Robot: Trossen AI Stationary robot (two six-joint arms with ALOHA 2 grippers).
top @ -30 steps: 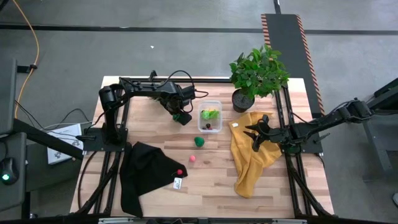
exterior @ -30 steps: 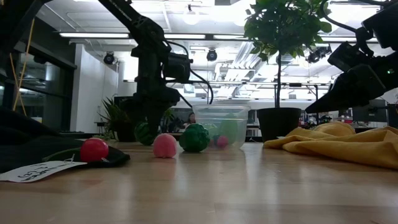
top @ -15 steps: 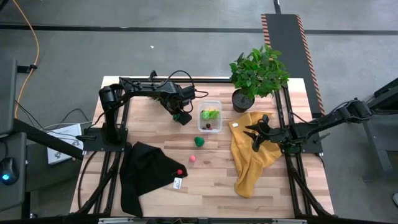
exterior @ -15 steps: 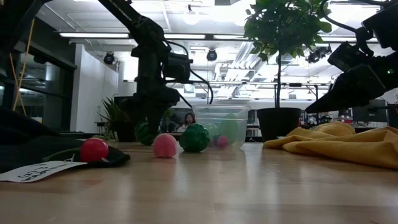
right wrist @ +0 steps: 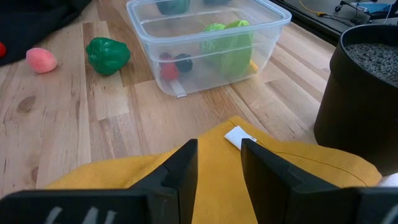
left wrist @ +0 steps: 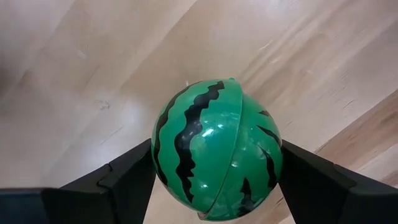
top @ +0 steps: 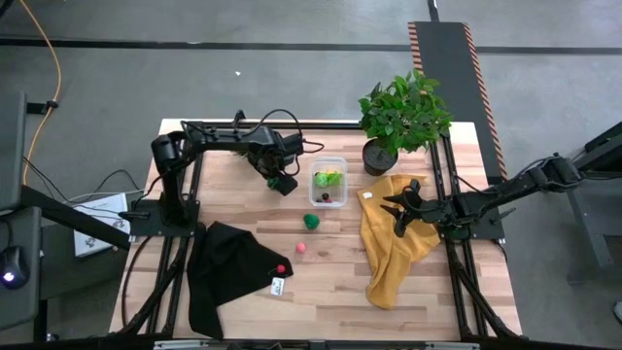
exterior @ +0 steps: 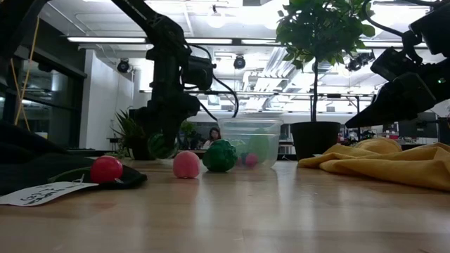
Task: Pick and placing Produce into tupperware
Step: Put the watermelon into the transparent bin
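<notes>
A striped dark-green melon sits between the fingers of my left gripper, just left of the clear tupperware. The tupperware holds a light-green leafy piece, a yellow piece and small red and dark ones. A green piece and a pink piece lie on the wood nearer the front. A red ball rests on the black cloth. My right gripper waits over the yellow cloth, slightly open with nothing between its fingers. My left gripper pinches the melon between its two fingers, one on each of its opposite round sides. The fingers come from above and point down. The melon hangs below the gripper, just clear of the table.
A potted plant stands at the back right, its dark pot close to the tupperware and the yellow cloth. A white tag lies at the black cloth's edge. Bare wood stretches along the front middle.
My left gripper has risen a little, still shut on the melon. The melon, which stood on the table a second ago, now hangs just above it.
</notes>
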